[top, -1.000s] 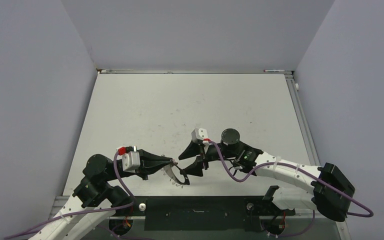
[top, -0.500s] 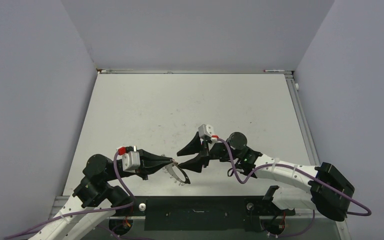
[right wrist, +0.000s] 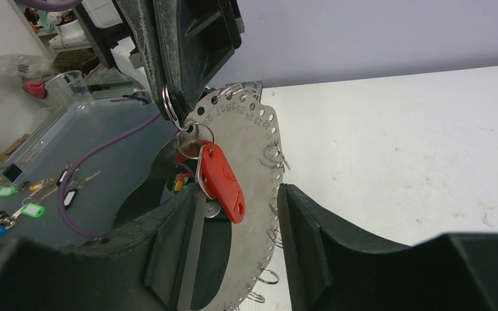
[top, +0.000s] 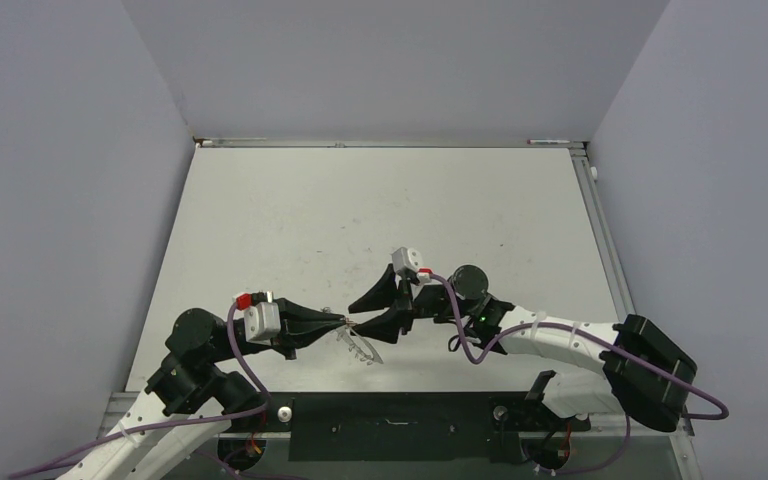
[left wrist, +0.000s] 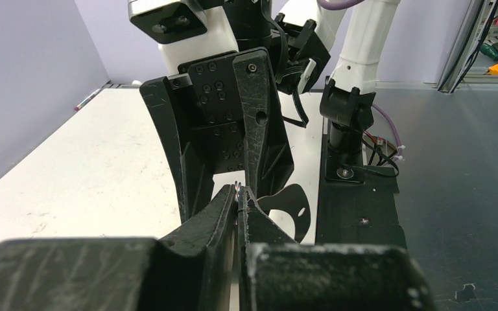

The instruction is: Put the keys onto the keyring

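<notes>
Your left gripper [left wrist: 238,192] was clamped tight on the rim of the keyring [right wrist: 259,146], holding it on edge. Your right gripper [top: 362,316] stood wide, its 2 fingers [right wrist: 168,249] flanking the red key [right wrist: 224,184], which hung from a small loop [right wrist: 194,139].

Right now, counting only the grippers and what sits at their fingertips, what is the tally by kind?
keyring: 1
red-headed key: 1, hanging at the keyring's rim
grippers: 2, the left gripper shut on the keyring, the right gripper open with a finger on either side of it
Total: 4
</notes>
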Tool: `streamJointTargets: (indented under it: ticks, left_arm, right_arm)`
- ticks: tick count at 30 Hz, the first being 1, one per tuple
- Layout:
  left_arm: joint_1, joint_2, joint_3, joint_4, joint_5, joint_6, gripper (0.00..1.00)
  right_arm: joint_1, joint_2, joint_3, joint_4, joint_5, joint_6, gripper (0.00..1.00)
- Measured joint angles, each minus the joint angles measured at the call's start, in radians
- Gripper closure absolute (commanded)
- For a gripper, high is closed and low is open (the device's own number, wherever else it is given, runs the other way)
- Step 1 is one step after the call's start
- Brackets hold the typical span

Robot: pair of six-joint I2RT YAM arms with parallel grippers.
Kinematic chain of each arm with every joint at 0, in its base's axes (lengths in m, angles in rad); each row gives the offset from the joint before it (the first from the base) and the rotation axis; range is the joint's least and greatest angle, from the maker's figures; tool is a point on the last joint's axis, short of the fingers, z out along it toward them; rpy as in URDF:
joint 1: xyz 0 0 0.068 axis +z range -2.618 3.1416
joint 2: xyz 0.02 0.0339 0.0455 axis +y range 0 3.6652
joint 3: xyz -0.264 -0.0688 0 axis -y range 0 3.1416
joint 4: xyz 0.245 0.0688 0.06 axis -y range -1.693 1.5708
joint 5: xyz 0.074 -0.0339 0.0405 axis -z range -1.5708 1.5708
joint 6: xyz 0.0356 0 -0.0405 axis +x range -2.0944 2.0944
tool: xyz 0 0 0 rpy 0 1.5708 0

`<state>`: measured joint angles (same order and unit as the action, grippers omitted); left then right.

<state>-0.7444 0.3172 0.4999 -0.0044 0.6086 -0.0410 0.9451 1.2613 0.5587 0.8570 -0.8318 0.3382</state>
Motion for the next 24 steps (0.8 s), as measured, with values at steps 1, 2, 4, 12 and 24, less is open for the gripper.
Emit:
streamJointTargets:
  ticks: [1,2,4,12,24]
  left_arm:
    - [0.000,0.000,0.000,0.000,0.000,0.000,1.00]
    - [0.000,0.000,0.000,0.000,-0.001,0.000,1.00]
    - [0.000,0.000,0.000,0.000,-0.002,0.000,1.00]
    - [0.000,0.000,0.000,0.000,-0.002,0.000,1.00]
    - [0.000,0.000,0.000,0.000,-0.003,0.000,1.00]
  right_arm:
    - [0.000,0.003,0.000,0.006,-0.001,0.003,0.57]
    - [0.000,0.007,0.000,0.017,-0.002,0.007,0.58]
    - [0.003,0.015,0.000,0.031,-0.003,0.015,0.62]
    - [0.006,0.043,0.000,0.067,-0.011,0.033,0.63]
    - [0.019,0.063,0.000,0.092,-0.023,0.043,0.70]
